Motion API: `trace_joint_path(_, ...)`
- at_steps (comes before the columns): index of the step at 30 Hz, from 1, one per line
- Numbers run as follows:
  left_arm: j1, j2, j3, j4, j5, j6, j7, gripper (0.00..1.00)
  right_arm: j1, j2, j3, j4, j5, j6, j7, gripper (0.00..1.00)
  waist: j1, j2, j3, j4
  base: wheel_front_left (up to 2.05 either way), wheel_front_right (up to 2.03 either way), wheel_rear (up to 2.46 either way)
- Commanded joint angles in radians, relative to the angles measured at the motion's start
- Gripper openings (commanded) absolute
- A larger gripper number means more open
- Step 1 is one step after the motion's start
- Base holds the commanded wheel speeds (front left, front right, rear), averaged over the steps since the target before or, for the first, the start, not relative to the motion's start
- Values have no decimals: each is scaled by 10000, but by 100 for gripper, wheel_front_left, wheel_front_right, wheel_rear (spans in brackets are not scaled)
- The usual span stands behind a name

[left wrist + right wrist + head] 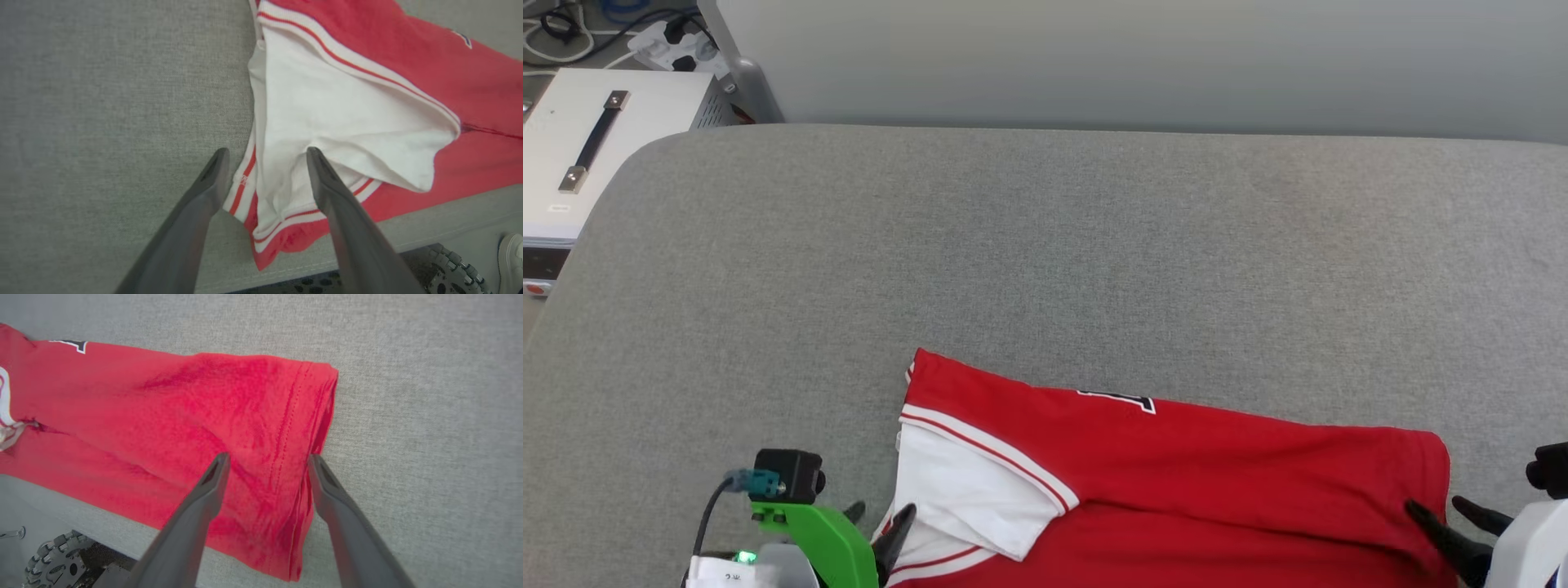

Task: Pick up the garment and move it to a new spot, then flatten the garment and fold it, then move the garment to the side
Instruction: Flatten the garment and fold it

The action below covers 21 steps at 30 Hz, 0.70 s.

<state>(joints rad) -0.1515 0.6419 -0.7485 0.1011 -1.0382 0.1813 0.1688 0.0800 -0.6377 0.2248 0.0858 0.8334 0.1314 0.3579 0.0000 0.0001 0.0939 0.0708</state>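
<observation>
Firstly, garment: the red jersey shirt (1217, 465) lay folded into a long band on the grey tabletop (1045, 245). It stretched from one hand to the other, along the tabletop edge nearest to them.
Left hand: the left hand (267, 153) stood wide open and gripped nothing; its two dark fingers (179, 237) pointed at one end of the shirt.
Between the left fingers: a white sleeve (335, 122) with red-and-white stripe trim. One finger was over bare grey fabric just beside the trim, the other over the white cloth. Whether the tips touched the cloth I could not tell.
Right hand: the right hand (268, 457) was also wide open and held nothing.
Between the right fingers: the stitched hem (286, 428) at the other end of the shirt. One finger was over red cloth, the other at the hem edge, just beside bare tabletop.
Lettering: a small piece of black, white-outlined print (1123, 400) showed at the fold on the side away from both hands.
Beyond the left hand: a white box (596, 139) with a dark handle stood well apart, past the far corner of the tabletop.
Below the right hand: a toothed grey wheel (57, 559) was under the tabletop edge.
</observation>
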Motion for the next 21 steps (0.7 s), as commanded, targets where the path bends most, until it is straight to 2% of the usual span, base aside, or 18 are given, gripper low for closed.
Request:
trace_joint_path(1,-260,-42,127,-105,113,58,-217,100,77,-17,-162,-81,144,-7,51,100,0,-1,-119,41,0,0,0)
trace_joint_path(7,-569,-139,598,-586,845,425,-1647,100,445,246,-1221,-560,501,-7,556,100,0,-1,-198,161,0,0,0)
trace_joint_path(14,-754,-432,975,-329,1971,700,-3756,100,550,1143,-2235,-366,95,-7,1613,100,0,-1,-13,274,0,0,0)
trace_joint_path(18,-861,-691,1279,-152,2898,571,-4259,100,500,1671,-2801,12,-397,-7,1889,100,0,-1,169,409,0,0,0)
trace_joint_path(21,-740,-1068,2060,-388,3732,344,-4298,100,408,2127,-3204,285,-392,-7,2148,100,0,-1,306,511,0,0,0)
